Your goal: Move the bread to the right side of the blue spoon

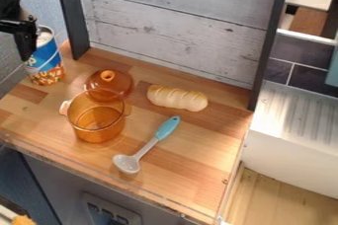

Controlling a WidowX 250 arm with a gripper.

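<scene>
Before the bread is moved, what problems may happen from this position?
The gripper appears close to the blue can and might knock it over. The bread is rounded and could slip when gripped. The spoon's blue handle lies near the bread, so a low path might push the spoon.

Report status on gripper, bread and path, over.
Gripper at upper left, by the can. Bread on wooden counter, beyond spoon's blue handle. Path to spoon's right looks unobstructed.

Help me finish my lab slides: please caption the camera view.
Bread behind a blue-handled spoon, right of an amber pot.
</scene>
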